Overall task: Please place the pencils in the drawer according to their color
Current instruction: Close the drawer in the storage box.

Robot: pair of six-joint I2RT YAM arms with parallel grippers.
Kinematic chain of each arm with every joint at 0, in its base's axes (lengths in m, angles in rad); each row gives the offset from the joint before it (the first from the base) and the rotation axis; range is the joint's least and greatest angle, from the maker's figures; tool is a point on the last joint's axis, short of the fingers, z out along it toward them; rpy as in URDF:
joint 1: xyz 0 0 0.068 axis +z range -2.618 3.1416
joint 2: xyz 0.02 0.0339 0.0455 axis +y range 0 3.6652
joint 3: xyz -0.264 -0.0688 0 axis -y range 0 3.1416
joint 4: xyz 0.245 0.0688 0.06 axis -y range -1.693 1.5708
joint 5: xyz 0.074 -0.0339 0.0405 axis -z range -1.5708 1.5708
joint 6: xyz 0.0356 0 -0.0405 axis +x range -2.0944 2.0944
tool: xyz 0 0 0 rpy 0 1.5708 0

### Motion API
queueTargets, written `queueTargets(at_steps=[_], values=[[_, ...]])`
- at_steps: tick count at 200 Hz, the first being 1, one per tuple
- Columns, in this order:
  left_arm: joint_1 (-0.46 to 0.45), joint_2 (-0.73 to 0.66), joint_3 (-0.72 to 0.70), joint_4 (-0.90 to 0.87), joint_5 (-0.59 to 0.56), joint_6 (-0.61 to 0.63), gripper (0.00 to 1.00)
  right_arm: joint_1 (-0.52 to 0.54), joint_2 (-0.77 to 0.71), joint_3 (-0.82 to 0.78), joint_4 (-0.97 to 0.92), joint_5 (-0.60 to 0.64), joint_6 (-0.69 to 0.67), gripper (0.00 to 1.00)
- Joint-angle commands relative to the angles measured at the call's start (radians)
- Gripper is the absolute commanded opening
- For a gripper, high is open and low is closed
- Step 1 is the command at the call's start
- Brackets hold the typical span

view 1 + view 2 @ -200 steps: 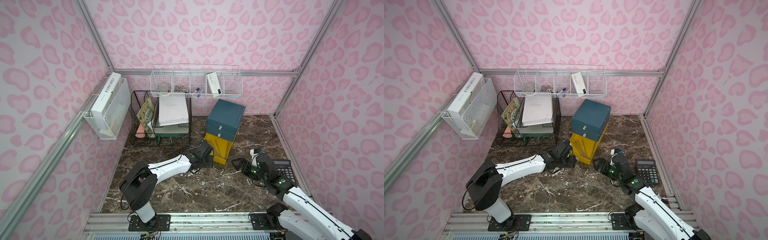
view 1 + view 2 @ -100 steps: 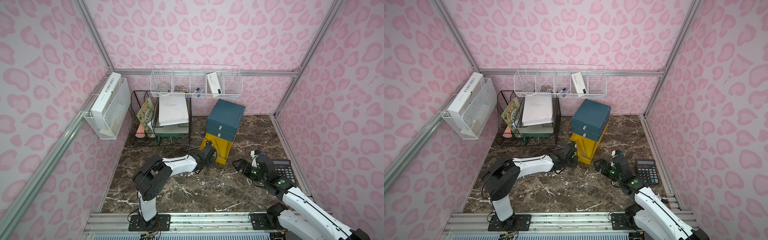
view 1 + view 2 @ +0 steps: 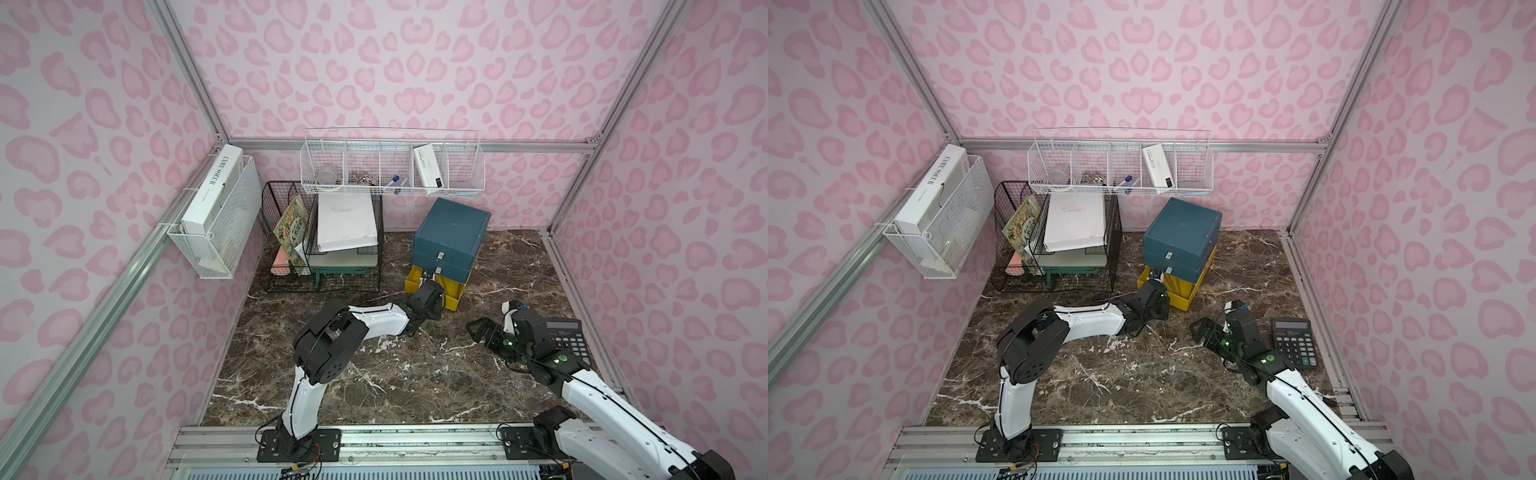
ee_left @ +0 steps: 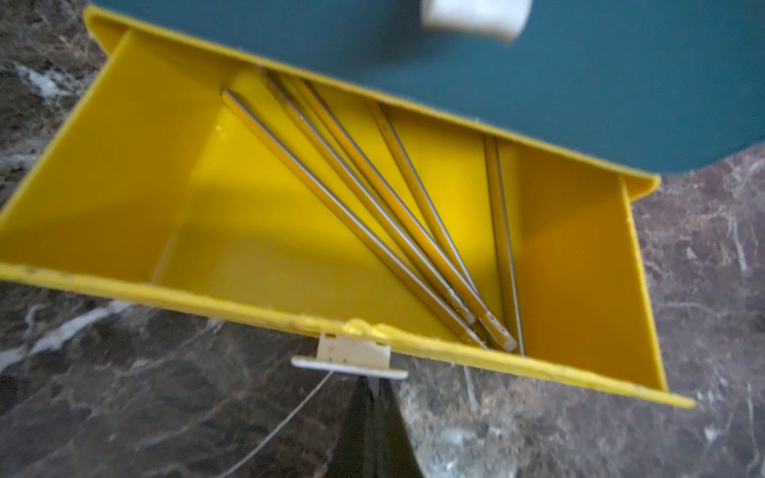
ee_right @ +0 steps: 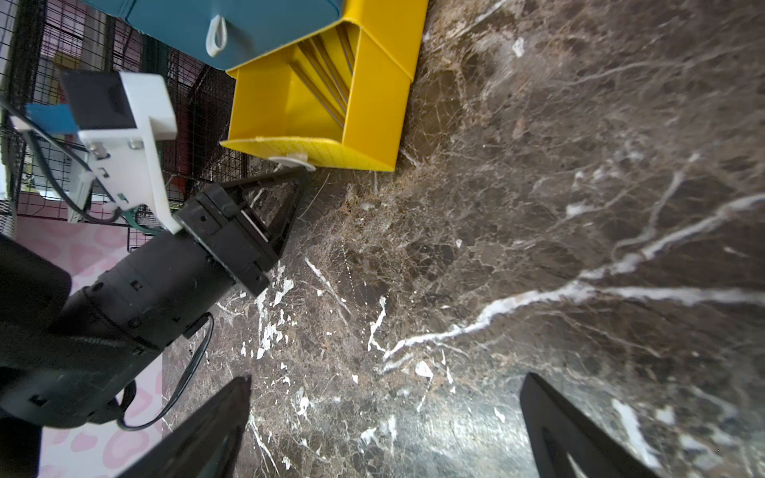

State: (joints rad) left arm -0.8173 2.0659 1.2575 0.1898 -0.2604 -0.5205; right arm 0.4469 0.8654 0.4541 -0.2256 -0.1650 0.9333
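Note:
The drawer cabinet (image 3: 451, 232) (image 3: 1181, 228) is dark teal, and its lowest, yellow drawer (image 4: 124, 165) (image 5: 372, 103) is pulled out. Several yellow pencils (image 4: 372, 207) (image 5: 327, 78) lie slanted inside it. No teal or black pencils show. My left gripper (image 4: 372, 391) (image 5: 301, 173) is shut, with its tips against the drawer's white handle (image 4: 350, 363) (image 5: 289, 160). In both top views its wrist (image 3: 430, 295) (image 3: 1152, 297) covers the drawer's front. My right gripper (image 5: 388, 377) (image 3: 482, 332) is open over bare marble, to the right of the drawer.
A black calculator (image 3: 567, 340) (image 3: 1293, 343) lies by the right wall, beside my right arm. A black wire file rack (image 3: 324, 249) with papers stands left of the cabinet. White wire baskets (image 3: 390, 174) (image 3: 216, 216) hang on the back and left walls.
My left arm has folded and swung right, from beside the yellow drawer to its front handle, and its gripper has shut. The right arm has not moved.

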Motion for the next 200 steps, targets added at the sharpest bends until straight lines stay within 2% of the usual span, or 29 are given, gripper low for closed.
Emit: queueTargets(at_steps=[1,47,82,121,200], values=[[0.003,0.029,-0.015,0.208,-0.06,0.005,0.0,-0.005,0.01,0.011,-0.025,-0.008,-0.028,1.0],[0.004,0.07,-0.079,0.407,-0.132,-0.102,0.0,-0.013,0.027,0.004,-0.032,-0.016,-0.039,1.0],[0.007,0.108,-0.075,0.498,-0.093,-0.163,0.0,-0.017,0.032,-0.022,-0.024,-0.022,-0.039,1.0],[0.006,0.155,-0.038,0.548,-0.085,-0.203,0.0,-0.029,0.039,-0.027,-0.026,-0.029,-0.05,1.0],[0.021,0.231,0.06,0.572,-0.056,-0.204,0.0,-0.059,0.058,-0.008,-0.037,-0.043,-0.08,1.0]])
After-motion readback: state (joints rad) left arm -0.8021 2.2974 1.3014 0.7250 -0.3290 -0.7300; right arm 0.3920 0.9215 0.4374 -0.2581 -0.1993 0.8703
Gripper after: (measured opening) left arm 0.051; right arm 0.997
